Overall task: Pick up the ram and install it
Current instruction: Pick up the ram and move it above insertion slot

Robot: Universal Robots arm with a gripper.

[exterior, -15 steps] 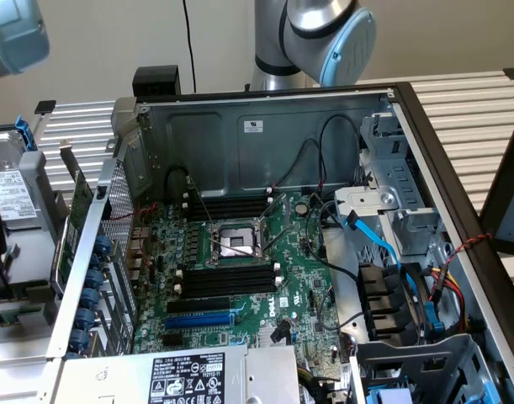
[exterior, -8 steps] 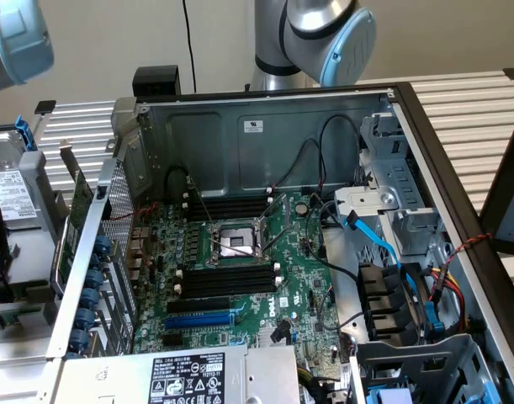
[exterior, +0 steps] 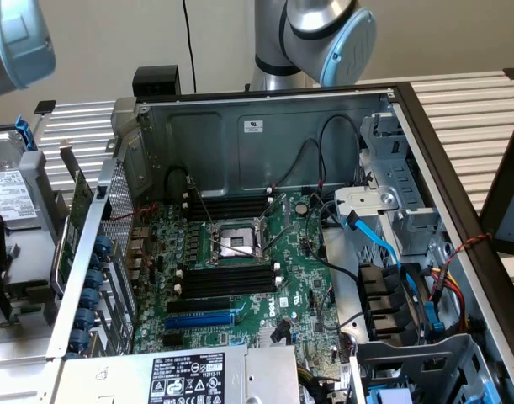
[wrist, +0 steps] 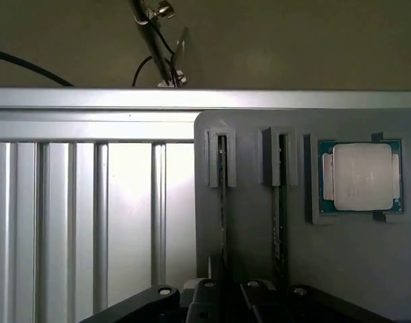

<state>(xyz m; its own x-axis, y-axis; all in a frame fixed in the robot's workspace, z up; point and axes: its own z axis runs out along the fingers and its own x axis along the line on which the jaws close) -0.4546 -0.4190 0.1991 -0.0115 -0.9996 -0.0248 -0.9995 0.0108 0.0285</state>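
A grey holder block (wrist: 353,269) lies on the ribbed metal desk (wrist: 91,215), and the wrist view looks straight down on it. The ram (wrist: 222,202) stands on its thin edge in the holder's outer slot, the one furthest from the processor chip (wrist: 363,176) seated in a square pocket at the holder's other end. A second stick (wrist: 280,202) stands the same way in the slot between the ram and that chip. The gripper (wrist: 225,296) sits low over the holder, at the near end of the ram's slot and closer to the ram than to the second stick. Its dark body hides the end of the ram there, so whether it is spread or pinching the ram cannot be told. In the exterior view the open computer case (exterior: 265,135) shows its motherboard (exterior: 299,286) with the black memory slots (exterior: 227,278) not yet holding the ram.
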